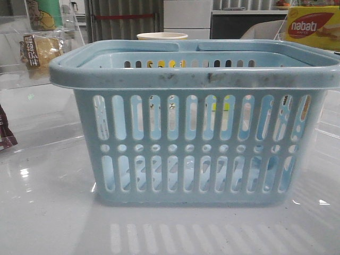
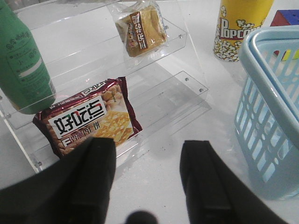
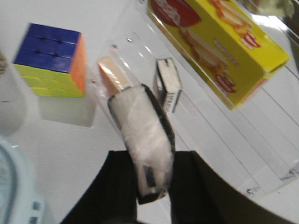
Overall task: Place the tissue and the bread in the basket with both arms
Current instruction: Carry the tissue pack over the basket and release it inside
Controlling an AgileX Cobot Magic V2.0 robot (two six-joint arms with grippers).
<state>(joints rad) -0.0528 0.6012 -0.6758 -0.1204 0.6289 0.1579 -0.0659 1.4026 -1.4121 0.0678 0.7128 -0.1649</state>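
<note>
The light blue slotted basket [image 1: 196, 133] fills the front view, and its corner shows in the left wrist view [image 2: 271, 116]. The bread [image 2: 141, 28], golden-brown in clear wrap with a dark label, lies on the upper step of a clear shelf [image 2: 182, 84]; the front view has it at the far left [image 1: 40, 49]. My left gripper [image 2: 148, 149] is open above the table, with nothing between its fingers, between the shelf and the basket. My right gripper [image 3: 153, 156] is shut on the tissue [image 3: 142, 126], a dark-edged pack with a pale glare on its face. Neither gripper shows in the front view.
A maroon snack packet [image 2: 88, 119] and a green bottle [image 2: 21, 65] sit on the left shelf. A popcorn cup [image 2: 238, 25] stands behind the basket. On the right are a colour cube [image 3: 49, 60], a small black-and-white box [image 3: 168, 84] and a yellow nabati box [image 3: 219, 46].
</note>
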